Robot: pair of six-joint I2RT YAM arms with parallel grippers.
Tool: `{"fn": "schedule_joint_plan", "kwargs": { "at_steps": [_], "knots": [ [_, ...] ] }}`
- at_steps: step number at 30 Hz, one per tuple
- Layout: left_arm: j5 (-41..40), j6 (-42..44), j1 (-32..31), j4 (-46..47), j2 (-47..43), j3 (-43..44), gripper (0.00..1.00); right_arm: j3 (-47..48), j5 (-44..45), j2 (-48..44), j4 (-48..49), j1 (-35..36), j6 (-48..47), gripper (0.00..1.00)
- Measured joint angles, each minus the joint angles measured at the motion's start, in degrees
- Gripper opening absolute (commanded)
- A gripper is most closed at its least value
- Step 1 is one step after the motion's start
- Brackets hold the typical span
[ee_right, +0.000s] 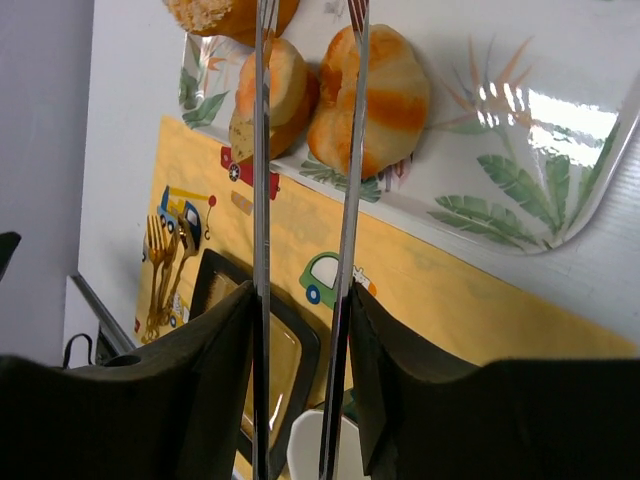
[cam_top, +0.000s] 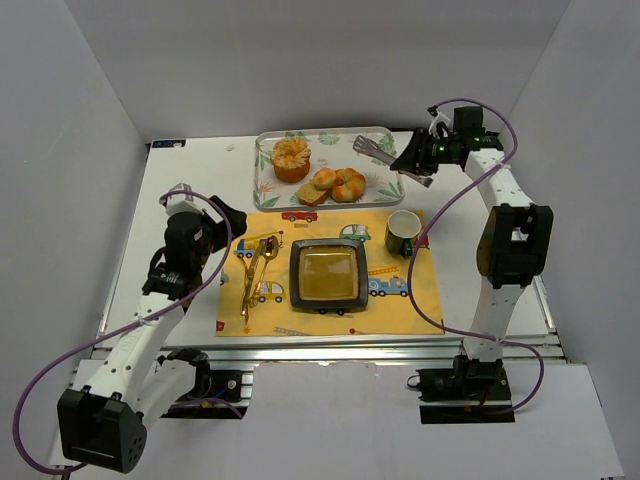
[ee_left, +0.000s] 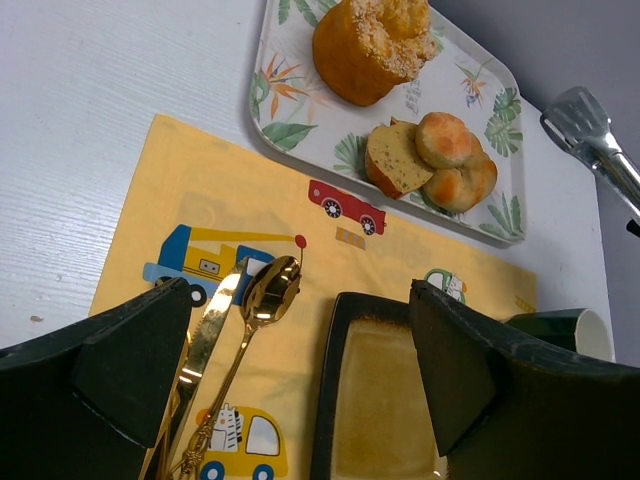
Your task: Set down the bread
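Yellow vehicle-print placemat (cam_top: 395, 310) lying on white surface (cam_top: 190, 190), carrying dark square plate (cam_top: 329, 243), green mug (cam_top: 403, 232) at right, gold fork and spoon (cam_top: 255, 270) at left. Leaf-print tray (cam_top: 268, 185) sitting behind, bearing frilly orange cake (cam_top: 291, 159) and pale slice (cam_top: 309, 194). Metal tongs (cam_top: 375, 150) hanging over tray's right end.

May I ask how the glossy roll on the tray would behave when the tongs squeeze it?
The roll looks glossy, so the thin metal tongs may slip. Its rounded shape could let it roll on the smooth tray. Being bread, it is probably light and squashy.

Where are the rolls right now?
In the top view, the rolls sit on the tray, right of the orange cake, beyond the placemat.
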Motion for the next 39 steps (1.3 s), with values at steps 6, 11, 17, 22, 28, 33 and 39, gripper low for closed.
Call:
{"fn": "schedule_joint_plan", "kwargs": {
  "at_steps": [6, 11, 17, 22, 28, 33, 39],
  "knots": [
    [-0.2, -0.5, 0.0, 0.1, 0.7, 0.2, 0.98, 0.0, 5.5, 0.0, -2.6, 1.1, 2.8, 0.46],
    [-0.2, -0.4, 0.0, 0.4, 1.9, 0.2, 0.98, -1.1, 8.9, -0.1, -5.6, 2.0, 3.0, 0.48],
    [-0.2, -0.5, 0.0, 1.2, 2.0, 0.2, 0.98, -1.9, 11.8, -0.2, -7.8, 3.0, 3.0, 0.5],
    [-0.2, -0.5, 0.0, 1.2, 1.6, 0.1, 0.98, -3.7, 11.8, -0.5, -8.0, 3.9, 3.3, 0.51],
    [-0.3, -0.5, 0.0, 1.2, 0.7, 0.1, 0.98, -4.0, 11.8, -0.5, -7.9, 4.3, 4.1, 0.5],
    [-0.7, -0.5, 0.0, 1.2, 0.5, 0.1, 0.98, -4.0, 11.9, -0.5, -7.9, 4.7, 4.6, 0.44],
    [-0.9, -0.5, 0.0, 1.1, 0.4, 0.1, 0.98, -4.2, 12.2, -0.5, -8.0, 5.1, 4.7, 0.33]
  ]
}}
